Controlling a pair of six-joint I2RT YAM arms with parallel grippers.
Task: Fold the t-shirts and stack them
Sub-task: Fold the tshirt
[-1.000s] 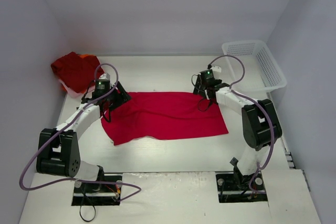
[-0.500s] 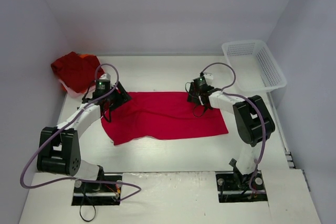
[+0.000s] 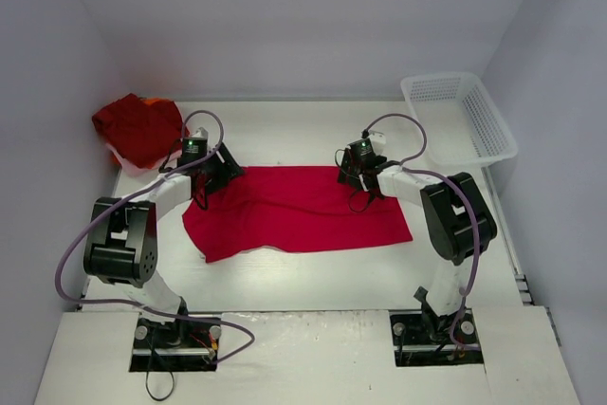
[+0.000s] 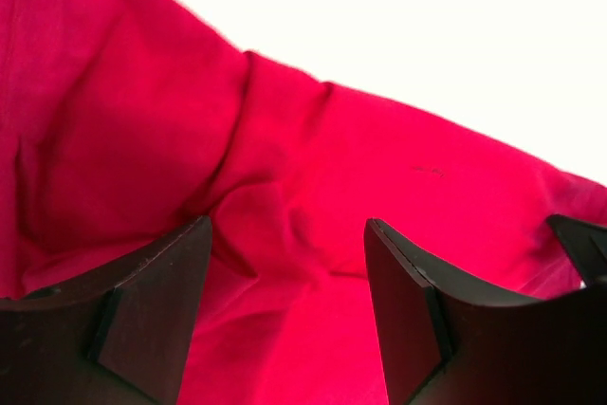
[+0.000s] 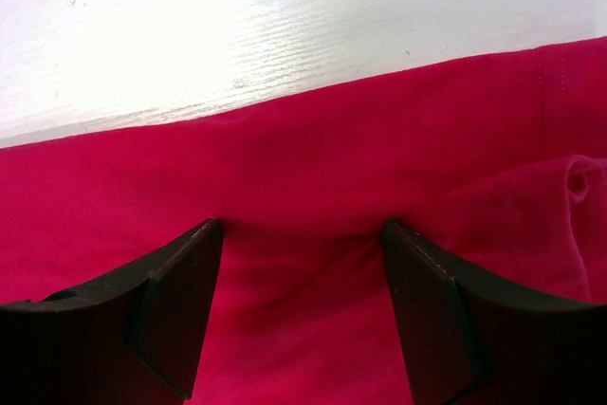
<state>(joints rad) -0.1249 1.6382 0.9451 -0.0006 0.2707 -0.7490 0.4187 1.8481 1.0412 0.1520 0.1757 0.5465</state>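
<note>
Top external view: the red t-shirt (image 3: 299,211) is spread flat mid-table, its far edge straddled at two spots by the left gripper (image 4: 286,234) and right gripper (image 5: 302,230). Both are held wide open with nothing pinched yet, probably so that edge can be lifted evenly for a fold.

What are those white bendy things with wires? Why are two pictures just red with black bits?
They are two robot arms bolted to a white table. The wide picture comes from a camera above them. The other two come from a little camera on each wrist; the black bits are that arm's own fingers. A red t-shirt lies spread between the arms. The left gripper and right gripper are open at its far edge, holding nothing. More red shirts are heaped far left; a white mesh basket stands far right.
</note>
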